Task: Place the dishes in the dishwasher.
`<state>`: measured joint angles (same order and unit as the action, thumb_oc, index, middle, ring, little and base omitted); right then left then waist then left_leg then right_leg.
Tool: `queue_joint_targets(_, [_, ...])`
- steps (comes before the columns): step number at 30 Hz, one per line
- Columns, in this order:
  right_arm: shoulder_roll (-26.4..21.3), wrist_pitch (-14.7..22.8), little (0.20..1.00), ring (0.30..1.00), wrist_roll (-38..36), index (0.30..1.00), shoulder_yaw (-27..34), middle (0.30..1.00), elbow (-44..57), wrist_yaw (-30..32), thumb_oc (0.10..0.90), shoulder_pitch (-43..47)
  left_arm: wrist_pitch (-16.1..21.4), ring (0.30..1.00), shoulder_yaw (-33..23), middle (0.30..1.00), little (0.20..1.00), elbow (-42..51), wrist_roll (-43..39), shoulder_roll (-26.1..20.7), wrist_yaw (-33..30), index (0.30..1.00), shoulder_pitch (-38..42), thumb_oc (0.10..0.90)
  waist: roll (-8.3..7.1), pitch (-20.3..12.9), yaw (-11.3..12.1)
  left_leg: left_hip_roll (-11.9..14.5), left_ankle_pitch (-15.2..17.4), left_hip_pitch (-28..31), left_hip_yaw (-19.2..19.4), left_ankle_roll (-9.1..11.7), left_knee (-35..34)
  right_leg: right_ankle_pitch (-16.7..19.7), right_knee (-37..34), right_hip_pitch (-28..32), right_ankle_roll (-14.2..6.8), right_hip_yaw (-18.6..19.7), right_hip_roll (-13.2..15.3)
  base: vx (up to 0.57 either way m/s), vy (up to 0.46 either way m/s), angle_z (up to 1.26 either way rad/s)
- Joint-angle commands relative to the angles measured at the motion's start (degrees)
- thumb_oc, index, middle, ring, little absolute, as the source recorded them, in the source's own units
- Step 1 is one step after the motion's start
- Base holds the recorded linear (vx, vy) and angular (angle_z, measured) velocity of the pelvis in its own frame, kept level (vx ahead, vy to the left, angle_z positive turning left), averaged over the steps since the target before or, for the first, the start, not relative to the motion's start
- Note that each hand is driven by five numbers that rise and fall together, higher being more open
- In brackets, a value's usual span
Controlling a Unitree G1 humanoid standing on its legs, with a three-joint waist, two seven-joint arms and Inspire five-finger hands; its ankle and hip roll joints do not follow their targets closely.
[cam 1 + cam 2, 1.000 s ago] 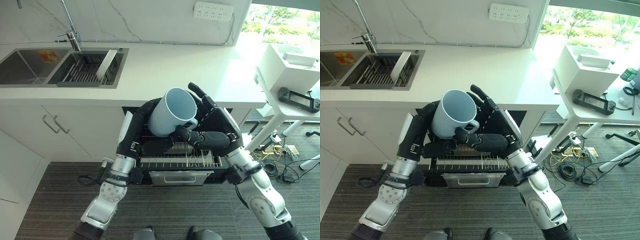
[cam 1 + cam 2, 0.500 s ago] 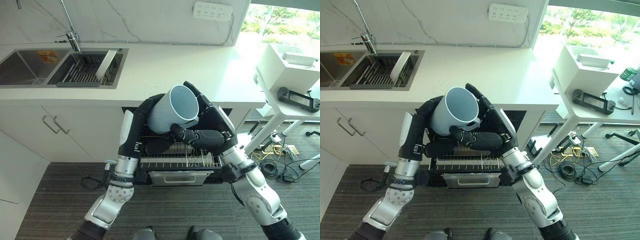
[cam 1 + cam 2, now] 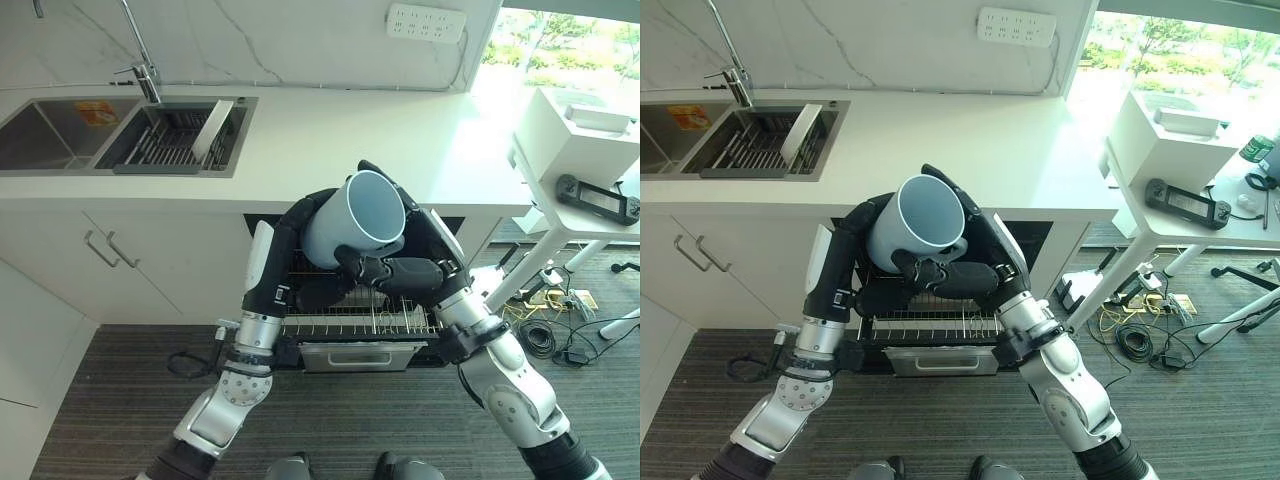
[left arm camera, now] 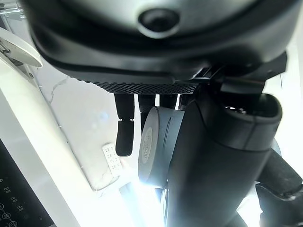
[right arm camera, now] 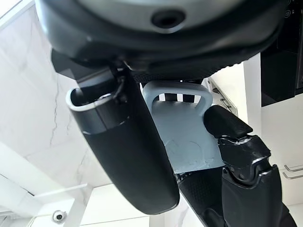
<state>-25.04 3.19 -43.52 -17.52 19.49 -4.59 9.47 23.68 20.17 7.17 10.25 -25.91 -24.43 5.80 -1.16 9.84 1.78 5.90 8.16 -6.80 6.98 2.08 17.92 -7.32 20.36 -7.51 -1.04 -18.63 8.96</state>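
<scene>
Right hand (image 3: 405, 272) closing around pale blue mug's body; left hand (image 3: 318, 291) cupping its underside, above dishwasher rack (image 3: 352, 318)

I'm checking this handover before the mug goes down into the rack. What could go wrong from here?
The pale blue mug sits tilted between both hands above the open dishwasher rack. If the left hand or right hand loosens unevenly, it could slip and drop onto the wire tines. Its handle lies against the right hand and might snag during release.
</scene>
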Motion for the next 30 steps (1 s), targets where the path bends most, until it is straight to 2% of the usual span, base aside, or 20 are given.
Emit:
queue_joint_targets(1, [4.1, 6.7, 0.3, 0.3, -2.6, 0.3, 0.7, 0.3, 6.2, 0.8, 0.4, 5.4, 4.5, 0.3, 3.7, 0.3, 0.3, 3.9, 1.7, 0.0, -1.4, 0.3, 6.5, 0.4, -1.28, -4.5, 0.2, 4.8, 7.0, 4.3, 0.4, 2.9, -0.7, -2.2, -3.2, 3.4, -9.4, 2.1, 6.2, 0.0, 0.0, 0.0])
queue_joint_targets(13, [4.2, 8.4, 0.3, 0.3, 0.1, 0.3, 1.5, 0.3, 6.3, 3.6, 0.4, 4.9, 4.0, 0.3, 3.8, 0.3, 0.3, 3.9, 1.1, 0.3, -1.0, 0.3, 5.8, 0.4, -0.97, -4.4, 0.0, 4.8, 7.1, 4.4, 0.6, 2.8, -0.7, -2.3, -3.2, 3.5, -9.2, 2.2, 6.2, 0.0, 0.0, 0.0])
queue_joint_targets(17, [4.2, 10.5, 0.3, 0.3, 2.1, 0.3, 2.2, 0.3, 6.2, 5.6, 0.4, 4.5, 3.7, 0.3, 3.1, 0.3, 0.3, 3.8, -0.5, 0.3, -0.7, 0.3, 5.1, 0.4, -0.83, -4.2, 0.0, 4.7, 7.0, 4.4, 0.6, 2.8, -0.7, -2.2, -3.2, 3.5, -9.2, 2.2, 6.3, 0.0, 0.0, 0.0])
queue_joint_targets(18, [4.2, 11.1, 0.3, 0.3, 2.6, 0.3, 2.6, 0.3, 6.2, 6.1, 0.4, 4.3, 3.3, 0.439, 2.9, 0.439, 0.439, 3.5, -0.7, 0.3, -1.1, 0.439, 4.9, 0.493, -0.75, -4.2, 0.0, 4.7, 7.1, 4.4, 0.6, 2.8, -0.7, -2.2, -3.2, 3.5, -9.2, 2.3, 6.3, 0.0, 0.0, 0.0])
queue_joint_targets(19, [4.1, 11.7, 0.3, 0.3, 2.7, 0.3, 3.1, 0.3, 6.3, 6.2, 0.4, 4.0, 2.9, 0.9, 2.5, 0.9, 0.9, 3.3, -1.2, 0.3, -1.4, 0.9, 4.5, 0.8, -0.68, -4.1, 0.0, 4.7, 7.1, 4.4, 0.6, 2.8, -0.7, -2.2, -3.2, 3.5, -9.2, 2.3, 6.3, 0.0, 0.0, 0.0])
queue_joint_targets(26, [3.3, 15.1, 0.3, 0.3, 2.7, 0.3, 7.1, 0.3, 6.6, 7.3, 0.4, 1.5, 0.1, 0.9, -2.0, 0.9, 0.9, 0.6, -1.9, -0.4, -3.3, 0.9, 0.6, 0.8, -0.43, -4.0, 0.0, 4.7, 7.1, 4.6, 0.7, 2.7, -0.7, -2.3, -3.2, 3.6, -9.0, 2.4, 6.3, 0.0, 0.0, 0.0])
queue_joint_targets(30, [2.5, 17.2, 0.3, 0.3, 2.6, 0.3, 11.1, 0.3, 6.8, 7.1, 0.4, -0.8, -1.5, 0.9, -7.5, 0.9, 0.9, -2.7, -1.1, -1.5, -5.5, 0.9, -3.7, 0.8, -0.21, -3.8, 0.1, 4.9, 6.9, 4.6, 1.0, 2.9, -0.7, -2.3, -3.2, 3.5, -8.8, 2.5, 6.2, 0.0, 0.005, -0.01])
